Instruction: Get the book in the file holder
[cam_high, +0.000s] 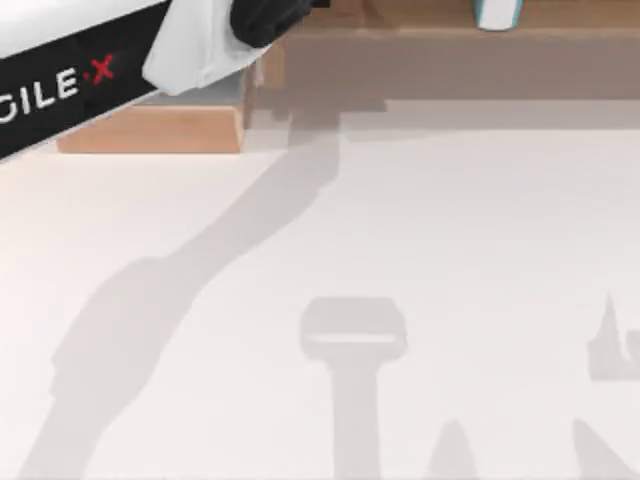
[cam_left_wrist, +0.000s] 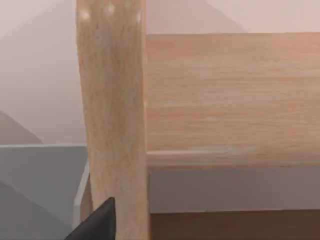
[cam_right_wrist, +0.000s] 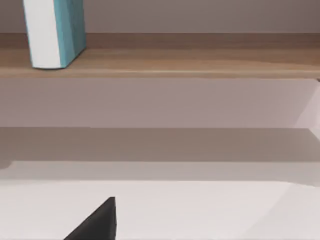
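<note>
The near part of the white table (cam_high: 420, 230) carries only grey shadows of the two arms. Farther back, at the top view's upper left, my left arm (cam_high: 70, 85), white and black with red lettering, reaches in slantwise toward the rear; its dark wrist end sits over the left end of the wooden shelf (cam_high: 150, 130), against the back edge of the table. The left wrist view looks closely at that shelf end: a rounded pale wooden post (cam_left_wrist: 112, 120) stands upright in front, a broad wooden panel runs beside it, and the file holder's grey wall (cam_left_wrist: 40, 180) lies low at the left. A single dark fingertip (cam_left_wrist: 97, 225) of the left gripper pokes into that picture, so whether its fingers are apart or together I cannot tell.

Beyond the holder runs the longer brown wooden shelf (cam_right_wrist: 200, 62). The book (cam_right_wrist: 55, 32), teal-blue with a white face, stands upright on it, toward the right half of the top view and well apart from the file holder.

The right gripper's fingers likewise cannot be judged from one dark tip (cam_right_wrist: 97, 222) above the table
</note>
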